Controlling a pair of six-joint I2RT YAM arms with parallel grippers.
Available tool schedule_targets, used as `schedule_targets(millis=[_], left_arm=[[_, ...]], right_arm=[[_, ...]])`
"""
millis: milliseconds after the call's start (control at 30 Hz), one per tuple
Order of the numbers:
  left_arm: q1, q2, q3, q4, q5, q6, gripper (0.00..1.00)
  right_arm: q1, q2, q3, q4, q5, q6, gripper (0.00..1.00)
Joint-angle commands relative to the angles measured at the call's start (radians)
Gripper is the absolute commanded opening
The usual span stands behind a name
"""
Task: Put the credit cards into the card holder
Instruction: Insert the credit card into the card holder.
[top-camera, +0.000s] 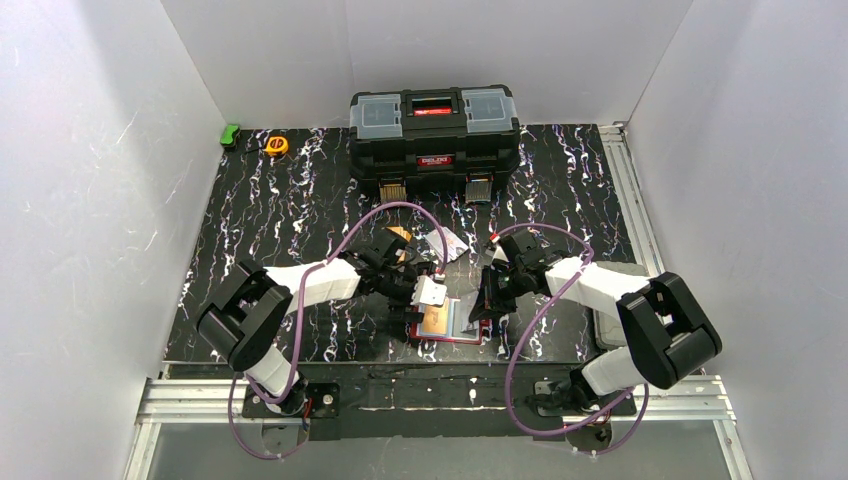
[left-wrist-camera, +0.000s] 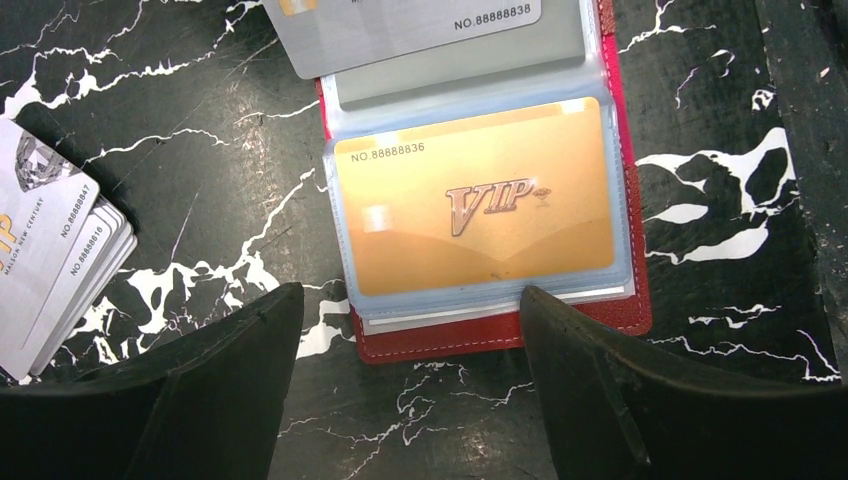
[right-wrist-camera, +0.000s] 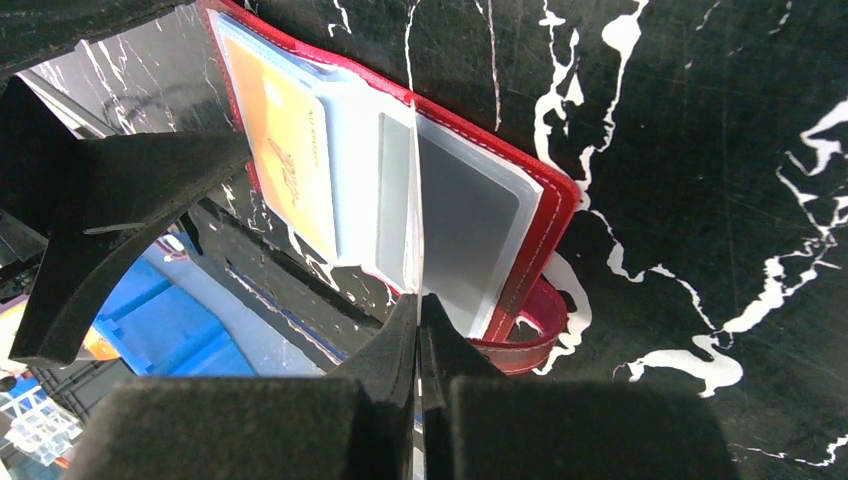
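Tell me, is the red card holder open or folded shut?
Open. The card holder lies spread on the table, clear pockets exposed, an orange card in one; the right fingers hold a grey card over it.

Test cell: white panel walls (top-camera: 90, 150) enclose black tabletop (top-camera: 290, 200) veined white; aluminium rails (top-camera: 626, 190) line right and near edges; even light, faint glare on walls.

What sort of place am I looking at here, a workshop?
Most likely a robot test booth: plain white walls box in a black marbled table, two robot arms are bolted at its edge, and a toolbox and red card holder lie as props.
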Motion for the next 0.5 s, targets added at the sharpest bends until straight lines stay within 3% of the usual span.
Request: schedule_targets(millis=[0, 467], left_arm=[[-0.022, 0.024, 0.009, 0.026, 0.002, 0.007, 0.78], [-0.040, 0.020, 0.052, 0.028, -0.061, -0.106, 0.74]], right_arm=[[-0.003, 0.019, -0.027, 0.010, 0.016, -0.023, 0.01], [-0.013, -0.091, 0.037, -0.096, 0.093, -0.073, 0.01]])
